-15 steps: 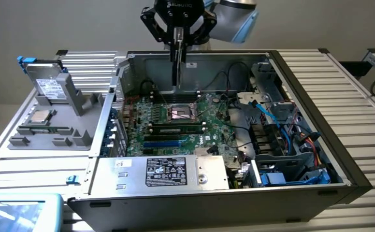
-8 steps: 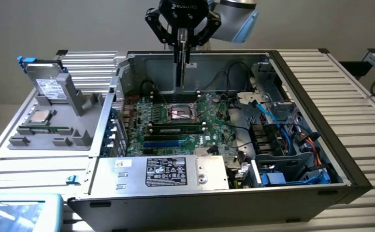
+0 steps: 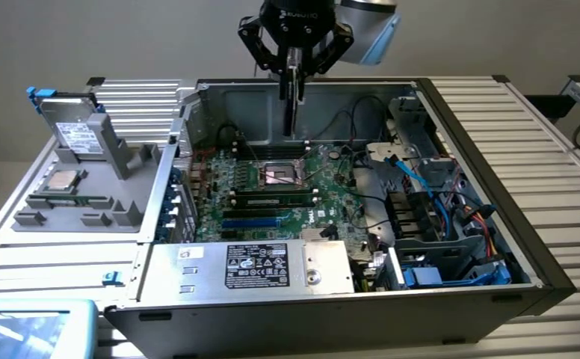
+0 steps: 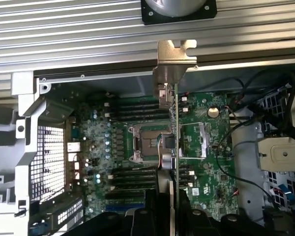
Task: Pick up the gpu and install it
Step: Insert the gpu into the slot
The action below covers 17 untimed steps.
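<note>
I record the gpu (image 3: pixel 289 101) gripped in the tool (image 3: pixel 290 73), hanging on edge, long side level, above the far side of the motherboard (image 3: pixel 270 196); thin green card, silver end bracket (image 4: pixel 173 61).

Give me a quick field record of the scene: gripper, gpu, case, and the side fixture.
gripper: gripper shut on the gpu, above the open case
gpu: gpu hangs edge-on from the fingers, silver bracket at its far end, not seated in a slot
case: case lies open, motherboard facing up beneath the card
side fixture: grey holder at the exterior view's left, with a drive standing in it
</note>
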{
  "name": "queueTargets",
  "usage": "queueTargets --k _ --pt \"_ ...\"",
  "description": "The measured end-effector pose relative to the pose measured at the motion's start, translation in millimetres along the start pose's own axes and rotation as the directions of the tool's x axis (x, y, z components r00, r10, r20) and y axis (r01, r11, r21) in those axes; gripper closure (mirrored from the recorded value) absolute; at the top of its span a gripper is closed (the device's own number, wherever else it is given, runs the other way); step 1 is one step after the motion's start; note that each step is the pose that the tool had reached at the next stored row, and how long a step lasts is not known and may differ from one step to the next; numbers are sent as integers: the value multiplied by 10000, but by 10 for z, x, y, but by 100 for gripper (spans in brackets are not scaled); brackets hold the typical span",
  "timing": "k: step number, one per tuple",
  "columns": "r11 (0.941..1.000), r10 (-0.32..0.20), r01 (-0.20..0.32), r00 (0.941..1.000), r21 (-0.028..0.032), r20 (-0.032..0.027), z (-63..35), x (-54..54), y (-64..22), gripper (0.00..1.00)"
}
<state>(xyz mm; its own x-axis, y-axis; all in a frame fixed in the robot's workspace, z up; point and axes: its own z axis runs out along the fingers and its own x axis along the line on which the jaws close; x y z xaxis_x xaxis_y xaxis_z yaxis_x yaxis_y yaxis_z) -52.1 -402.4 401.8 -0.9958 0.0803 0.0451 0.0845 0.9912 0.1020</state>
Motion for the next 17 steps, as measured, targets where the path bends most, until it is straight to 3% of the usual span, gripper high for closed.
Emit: queueTargets --k 12,17 --pt "10000 -35 35 10000 -20 -8 2 -7 1 72" --pt "9968 -800 800 9968 -5 -89 4 -6 1 72"
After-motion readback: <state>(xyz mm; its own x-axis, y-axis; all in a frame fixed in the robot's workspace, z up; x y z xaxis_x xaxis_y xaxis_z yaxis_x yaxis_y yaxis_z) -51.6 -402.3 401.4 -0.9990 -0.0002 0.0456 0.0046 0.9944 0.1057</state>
